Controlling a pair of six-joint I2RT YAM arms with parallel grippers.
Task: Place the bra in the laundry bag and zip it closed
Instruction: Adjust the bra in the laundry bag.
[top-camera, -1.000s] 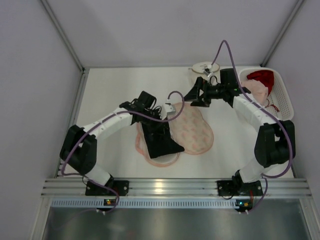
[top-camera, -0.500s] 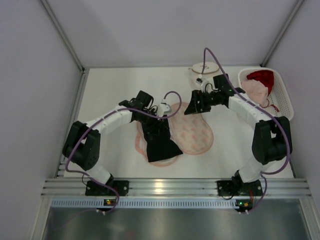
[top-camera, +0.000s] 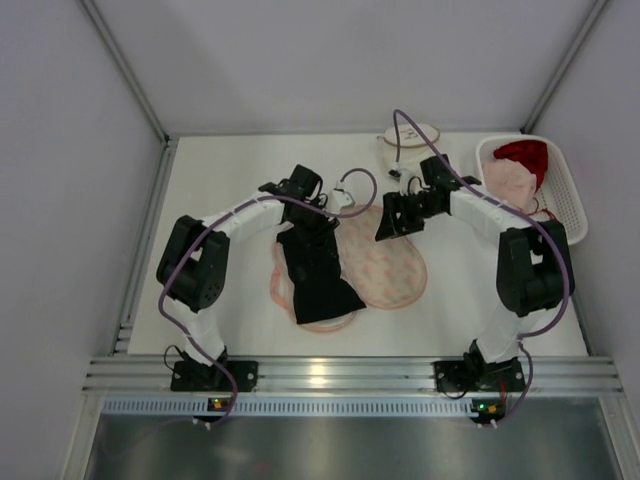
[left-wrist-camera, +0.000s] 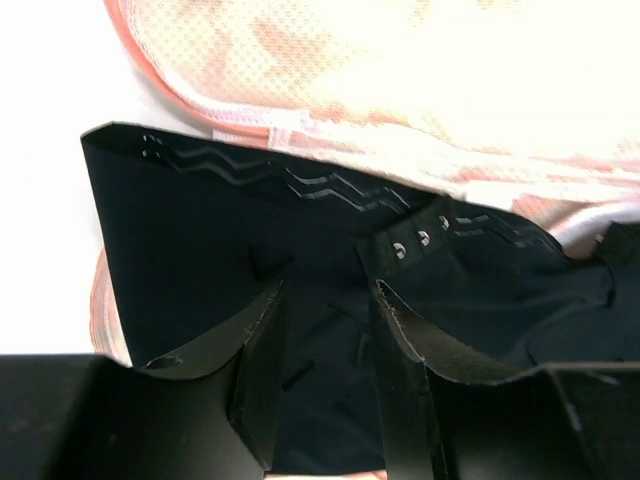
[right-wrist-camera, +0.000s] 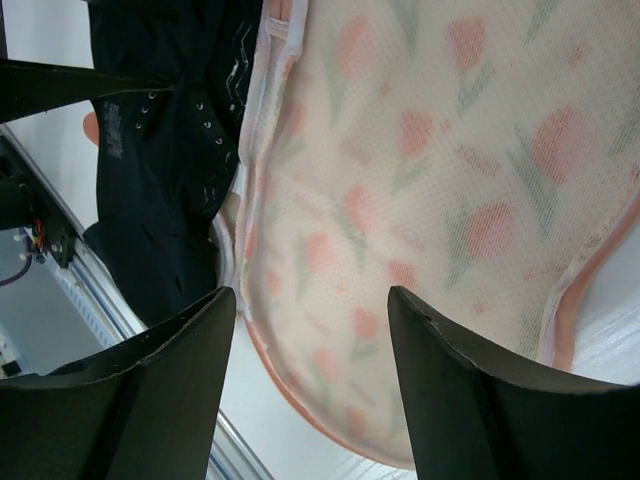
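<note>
The left pincer stood partly apart over the black bra, gripping nothing. The right pincer gaped wider over the bag, likewise empty.

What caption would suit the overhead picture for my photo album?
The left gripper and right gripper hover over a black bra lying partly on a pink floral mesh laundry bag on a white table.
</note>
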